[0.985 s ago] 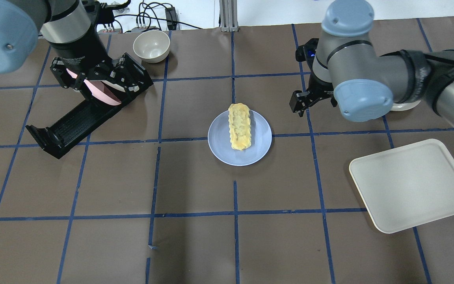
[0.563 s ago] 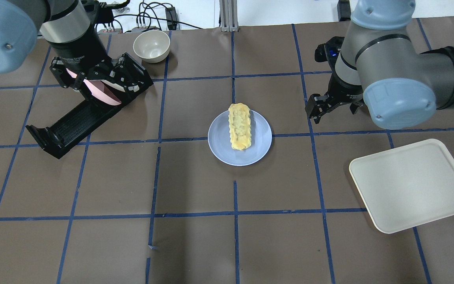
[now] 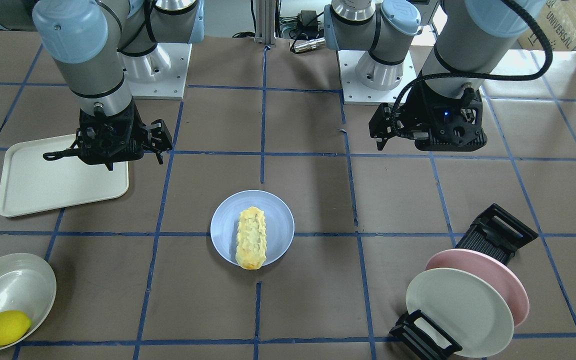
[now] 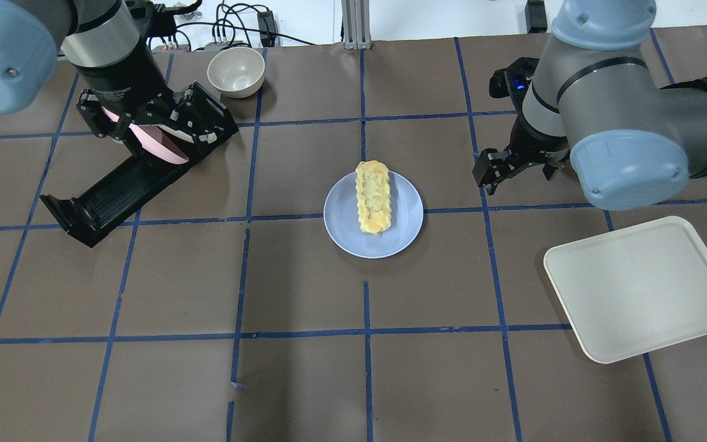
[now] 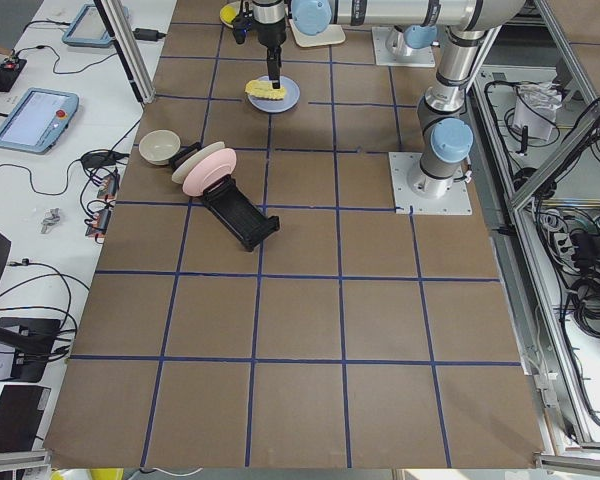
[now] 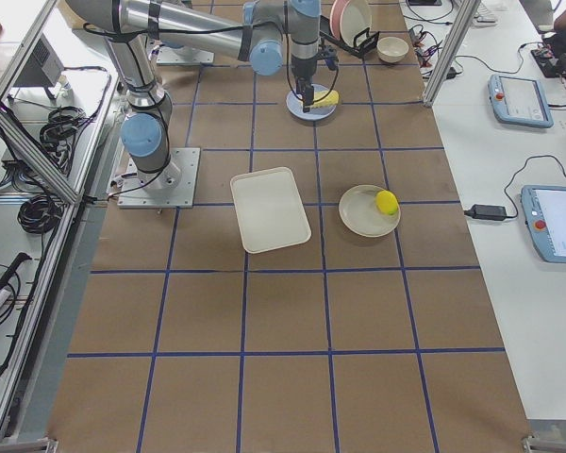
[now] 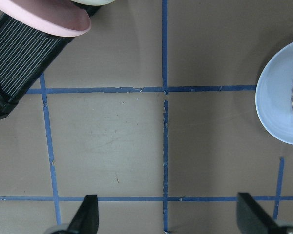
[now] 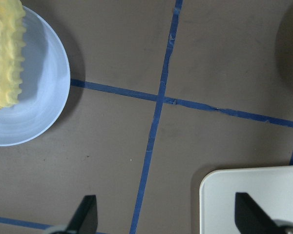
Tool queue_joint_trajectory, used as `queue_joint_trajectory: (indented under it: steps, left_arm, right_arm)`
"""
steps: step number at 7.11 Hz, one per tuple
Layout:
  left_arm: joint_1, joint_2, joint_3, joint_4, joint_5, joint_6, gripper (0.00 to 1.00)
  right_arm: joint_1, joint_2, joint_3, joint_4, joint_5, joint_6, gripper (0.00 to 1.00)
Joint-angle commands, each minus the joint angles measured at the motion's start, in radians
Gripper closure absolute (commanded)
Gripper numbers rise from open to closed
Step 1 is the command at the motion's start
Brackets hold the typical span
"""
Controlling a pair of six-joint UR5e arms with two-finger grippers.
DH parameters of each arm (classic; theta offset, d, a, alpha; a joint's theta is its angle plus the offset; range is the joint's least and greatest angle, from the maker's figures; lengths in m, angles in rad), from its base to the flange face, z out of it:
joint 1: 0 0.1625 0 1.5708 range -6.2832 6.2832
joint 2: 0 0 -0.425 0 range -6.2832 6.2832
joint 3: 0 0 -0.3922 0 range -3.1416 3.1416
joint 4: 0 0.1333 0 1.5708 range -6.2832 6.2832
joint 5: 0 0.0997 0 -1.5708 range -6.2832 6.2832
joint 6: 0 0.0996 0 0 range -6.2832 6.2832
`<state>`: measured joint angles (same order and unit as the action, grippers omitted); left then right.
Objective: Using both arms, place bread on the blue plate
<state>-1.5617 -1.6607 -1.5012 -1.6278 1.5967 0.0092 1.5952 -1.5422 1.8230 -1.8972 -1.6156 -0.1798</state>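
Note:
The bread (image 4: 373,196) lies lengthwise on the blue plate (image 4: 344,230) at the table's middle, its far end just over the rim. Both also show in the front view, bread (image 3: 251,244) on plate (image 3: 224,225). My left gripper (image 4: 145,126) hangs open and empty above the table near the dish rack, well left of the plate. In its wrist view the fingertips (image 7: 89,214) stand wide apart with the plate's edge (image 7: 278,112) at the right. My right gripper (image 4: 516,167) is open and empty, off the plate's right side. Its wrist view shows the bread (image 8: 5,53) at the upper left.
A black dish rack (image 4: 114,190) at the left holds a pink plate (image 3: 510,280) and a cream plate (image 3: 458,310). A cream bowl (image 4: 235,70) stands behind it. A cream tray (image 4: 642,288) lies at the right. A lemon (image 3: 3,327) sits in a white dish (image 3: 13,285).
My right arm has swung right, away from the plate, and is still moving. The left arm, the bread and the plate have not moved.

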Motion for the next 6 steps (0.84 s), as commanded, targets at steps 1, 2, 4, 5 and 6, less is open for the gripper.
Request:
queue_joint_trajectory:
  steps: [1, 2, 4, 5, 6]
  left_arm:
    - [0.0, 0.001, -0.001, -0.003, 0.002, 0.0, 0.0]
    - [0.0, 0.001, 0.001, 0.0, 0.0, 0.0, 0.0]
    - [0.0, -0.001, 0.001, 0.0, 0.0, 0.0, 0.0]
    - [0.0, -0.001, -0.001, 0.0, 0.0, 0.0, 0.0]
    - [0.0, -0.001, 0.001, 0.0, -0.001, 0.0, 0.0]
  right_arm:
    - [0.002, -0.001, -0.057, 0.004, -0.001, -0.004, 0.0]
    - [0.002, 0.001, -0.062, 0.004, -0.003, -0.006, 0.0]
    - [0.002, 0.002, -0.053, 0.003, -0.003, -0.004, 0.0]
    - [0.002, 0.004, -0.05, 0.003, -0.003, -0.004, 0.0]
    - [0.002, 0.005, -0.05, 0.003, -0.003, -0.003, 0.0]
